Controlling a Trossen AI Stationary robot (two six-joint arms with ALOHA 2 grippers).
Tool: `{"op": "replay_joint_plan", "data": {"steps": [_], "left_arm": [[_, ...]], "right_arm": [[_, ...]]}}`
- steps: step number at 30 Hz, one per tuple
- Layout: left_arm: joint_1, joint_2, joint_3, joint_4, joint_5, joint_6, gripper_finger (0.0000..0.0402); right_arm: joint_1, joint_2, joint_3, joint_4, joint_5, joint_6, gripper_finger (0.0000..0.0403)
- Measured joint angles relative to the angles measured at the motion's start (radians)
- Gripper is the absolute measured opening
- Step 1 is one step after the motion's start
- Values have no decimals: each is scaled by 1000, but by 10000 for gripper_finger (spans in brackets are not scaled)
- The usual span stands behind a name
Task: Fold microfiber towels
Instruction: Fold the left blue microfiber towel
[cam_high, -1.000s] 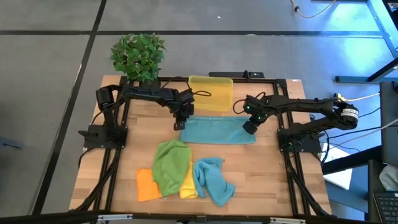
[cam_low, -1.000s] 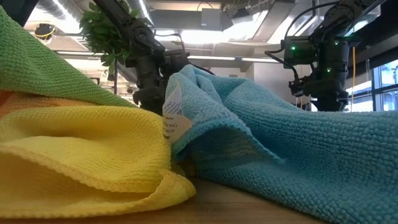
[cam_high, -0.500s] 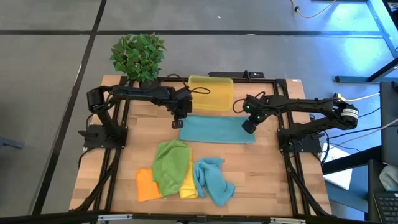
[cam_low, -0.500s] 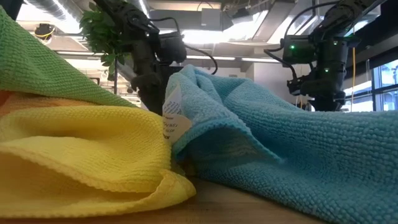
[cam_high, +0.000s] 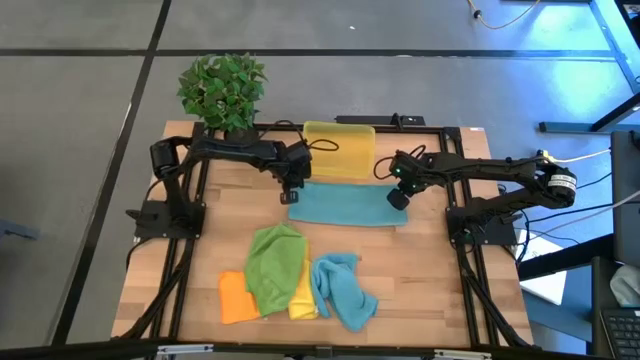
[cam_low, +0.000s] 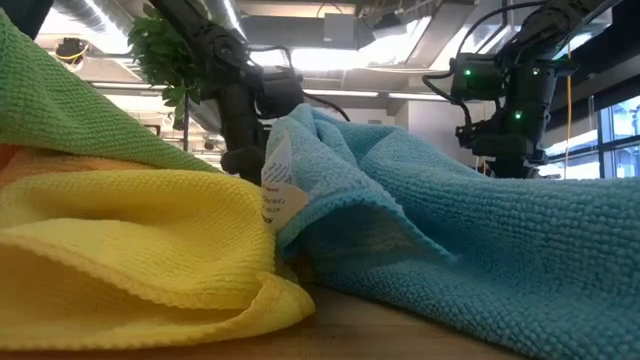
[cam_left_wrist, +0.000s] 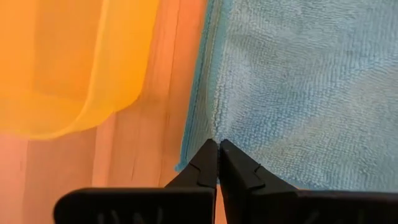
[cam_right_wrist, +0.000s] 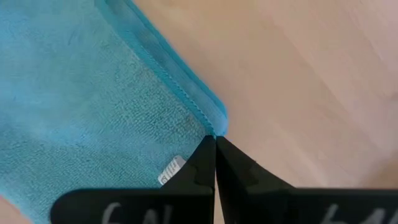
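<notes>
A teal-blue towel (cam_high: 342, 206), folded into a long strip, lies on the table just in front of the yellow bin (cam_high: 338, 150). My left gripper (cam_high: 290, 196) is shut at its left end and my right gripper (cam_high: 398, 198) is shut at its right end. A loose pile lies near the front edge: a green towel (cam_high: 275, 268), an orange one (cam_high: 234, 298), a yellow one (cam_high: 303, 300) and a second teal one (cam_high: 342, 290). In the low view this pile (cam_low: 130, 240) fills the foreground and hides the strip. My left gripper pinches the strip's far edge by its far-left corner (cam_left_wrist: 211, 127) between its two fingers, from above, pointing down. The cloth puckers at the fingertips. The rest of the strip lies flat on the table. My right gripper pinches the strip's far-right corner (cam_right_wrist: 217, 124) between its two fingers, from above, pointing down. A white label (cam_right_wrist: 169, 168) lies just beside the fingers. The cloth spreads flat away from the corner.
The translucent yellow bin (cam_left_wrist: 74, 62) stands close behind the strip at the far edge. A potted green plant (cam_high: 222, 90) stands at the far left corner. Bare wood (cam_high: 440, 290) shows at the front right.
Both grippers, shut, have moved a little toward the table's far edge. The right one has also moved slightly left. The teal strip has slid with them toward the bin, and its right end now sits a little farther left.
</notes>
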Motion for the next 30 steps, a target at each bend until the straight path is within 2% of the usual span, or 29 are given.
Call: {"op": "replay_joint_plan", "data": {"steps": [8, 15, 23, 27, 30], "left_arm": [[2, 9, 0, 9, -51, -46, 0], [3, 9, 0, 2, -54, -100, 4], [6, 3, 0, -8, -102, -107, 73], [2, -48, 0, -47, -130, -147, 99], [-26, -109, 0, -66, -129, -183, 105]], "right_arm": [[0, 0, 0, 22, 13, -3, 5], [0, 0, 0, 12, 13, 0, 9], [0, 0, 0, 10, 41, 23, 75], [0, -3, 8, -27, 40, 22, 102], [10, -30, 40, -100, 40, 41, 107]]}}
